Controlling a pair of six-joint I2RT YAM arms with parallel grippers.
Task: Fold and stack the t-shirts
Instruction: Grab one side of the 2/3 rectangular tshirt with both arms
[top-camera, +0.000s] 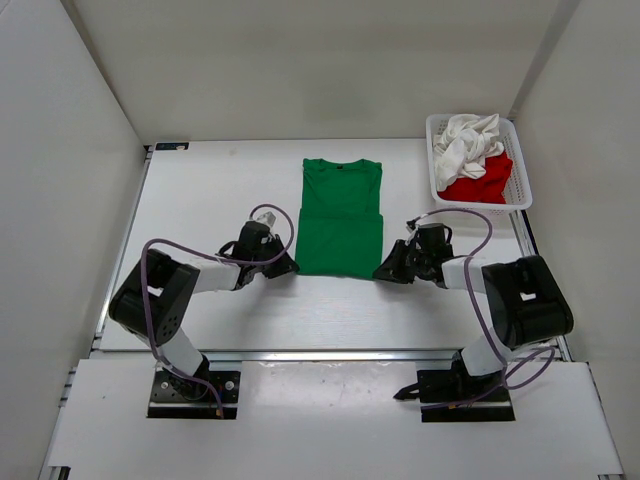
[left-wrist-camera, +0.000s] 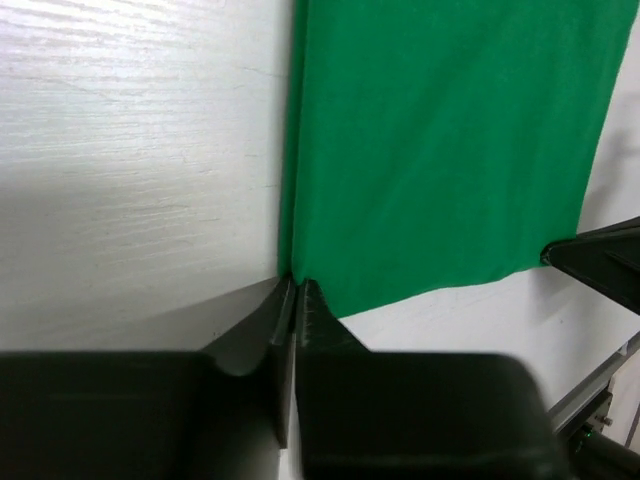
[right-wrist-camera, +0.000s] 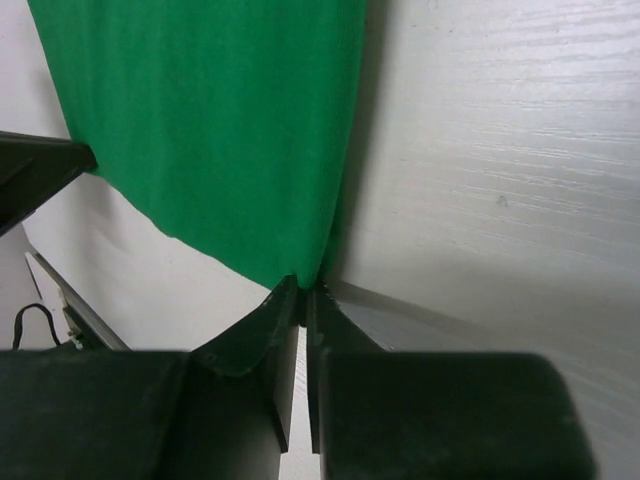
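Seemingly L gripper (left-wrist-camera: 297, 284), R gripper (right-wrist-camera: 304, 289) clamp green tee (top-camera: 341, 215) at near corners, pinch hidden.

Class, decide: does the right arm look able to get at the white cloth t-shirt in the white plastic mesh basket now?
Probably yes: the white t-shirt lies uncovered in the basket, nothing between, though the right gripper first must release the bright green cloth t-shirt.

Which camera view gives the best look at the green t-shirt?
The top external view. It shows the whole green t-shirt lying flat on the table as a narrow rectangle, with the collar at the far end. The left wrist view shows only the stretch around its near edge, and the right wrist view only that same stretch.
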